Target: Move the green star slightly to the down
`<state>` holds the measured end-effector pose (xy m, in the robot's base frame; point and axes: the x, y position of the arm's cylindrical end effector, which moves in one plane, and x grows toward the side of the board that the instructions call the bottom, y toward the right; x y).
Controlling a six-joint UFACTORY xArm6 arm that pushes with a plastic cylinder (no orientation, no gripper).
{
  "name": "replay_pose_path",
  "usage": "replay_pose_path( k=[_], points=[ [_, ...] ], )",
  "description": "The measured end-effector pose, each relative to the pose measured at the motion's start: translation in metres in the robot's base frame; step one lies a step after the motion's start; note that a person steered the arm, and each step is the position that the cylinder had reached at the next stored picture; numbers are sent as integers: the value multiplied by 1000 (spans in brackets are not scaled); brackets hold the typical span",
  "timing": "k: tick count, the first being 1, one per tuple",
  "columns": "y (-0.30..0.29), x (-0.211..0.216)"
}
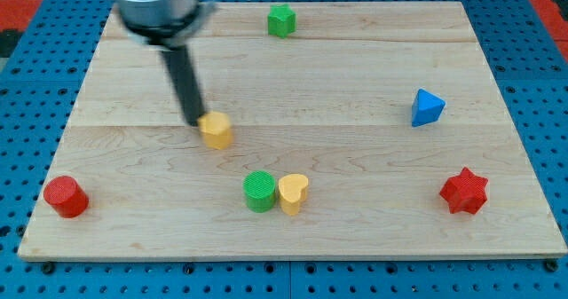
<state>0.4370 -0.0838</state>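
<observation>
Nothing done yet imo: green star (281, 20) sits untouched near board's top edge, my tip (194, 121) (bare rod, no jaws) is well below it, touching yellow hexagon (216, 130).

The bench (355, 77) is pale wood with thin lines running across it, and all around it is a blue board (18, 77) full of little holes. Far away sits a green block (281, 20). On the right are a blue block (427, 107) and a red star (464, 191). Near the middle are a yellow block (216, 129), a green round block (260, 191) (its top has stripes) and a yellow heart (293, 192). On the left is a red round block (66, 196). My tip (194, 121) is dark.
</observation>
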Motion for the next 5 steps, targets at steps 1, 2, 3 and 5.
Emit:
replay_pose_path(
  k=[1, 2, 3, 5],
  points=[
    [26, 6],
    [43, 54],
    [56, 16],
    [136, -181]
  ],
)
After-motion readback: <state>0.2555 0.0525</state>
